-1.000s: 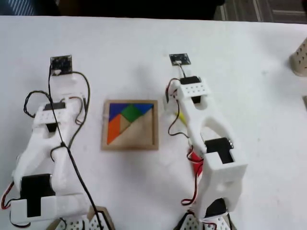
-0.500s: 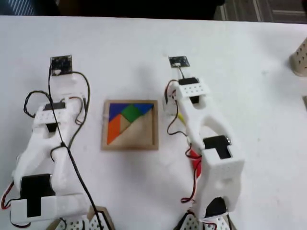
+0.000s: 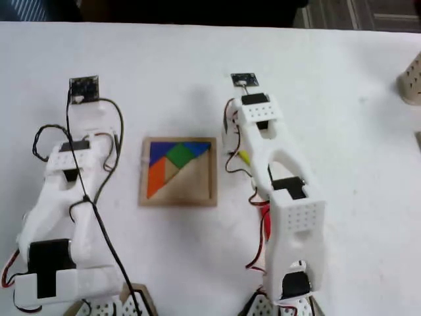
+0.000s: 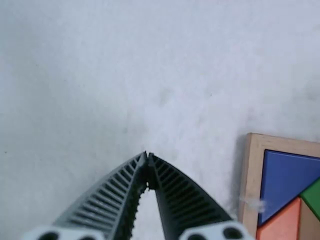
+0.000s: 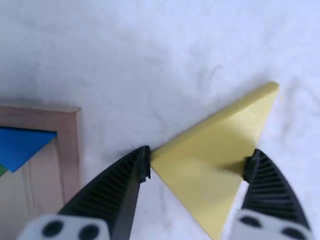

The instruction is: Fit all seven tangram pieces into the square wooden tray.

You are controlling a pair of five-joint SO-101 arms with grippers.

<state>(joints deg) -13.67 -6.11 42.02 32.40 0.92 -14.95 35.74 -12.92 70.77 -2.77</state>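
Note:
The square wooden tray (image 3: 212,172) lies between the two arms and holds blue (image 3: 158,155), green (image 3: 179,154) and orange (image 3: 155,180) pieces beside a pale one; its right part shows bare wood. A yellow triangle (image 5: 215,172) lies just right of the tray (image 5: 70,135), and my right gripper (image 5: 198,162) has a finger touching it on each side. In the high view, a bit of that yellow triangle (image 3: 244,158) peeks out under the right arm. My left gripper (image 4: 147,156) is shut on nothing, low over bare table left of the tray's corner (image 4: 251,170).
A beige perforated object (image 3: 412,80) stands at the table's far right edge. Bare white table lies at the front between the arm bases. Black and red cables trail beside both arms. Open white table stretches behind the tray.
The right arm has stretched farther away from its base, and the visible bit of the yellow triangle has shifted slightly with it. The left arm and the tray have stayed put.

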